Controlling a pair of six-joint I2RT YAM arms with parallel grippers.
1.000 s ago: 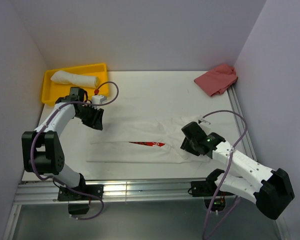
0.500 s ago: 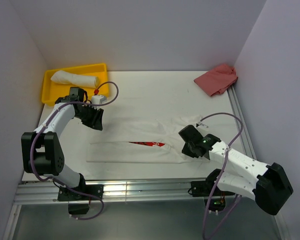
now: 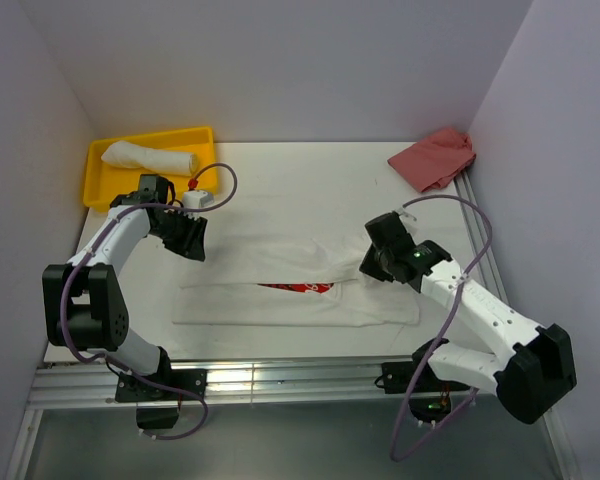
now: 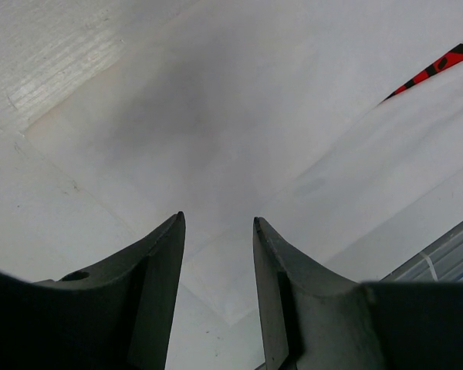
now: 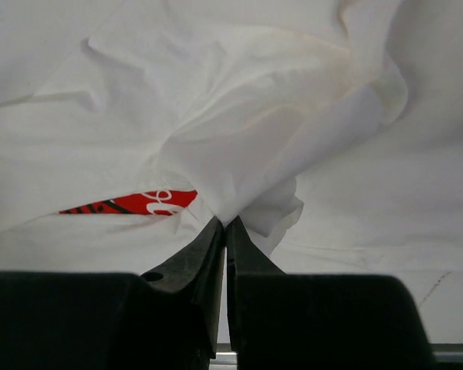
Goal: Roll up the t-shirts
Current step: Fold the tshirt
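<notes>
You had the right gripper [image 5: 225, 222] clamped on the right end of the t-shirt [image 3: 280, 305]; its long axis ran leftward across the desk [image 3: 310, 180] toward the left gripper [image 4: 216, 223], jaws apart.

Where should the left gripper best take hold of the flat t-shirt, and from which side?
Probably the left short edge of the t-shirt, coming down from above. The cloth lies flat in a long folded strip, so only an edge lets the fingers pinch its layers. The left gripper hangs open near that end; the right gripper pinches a fold at the other.
</notes>
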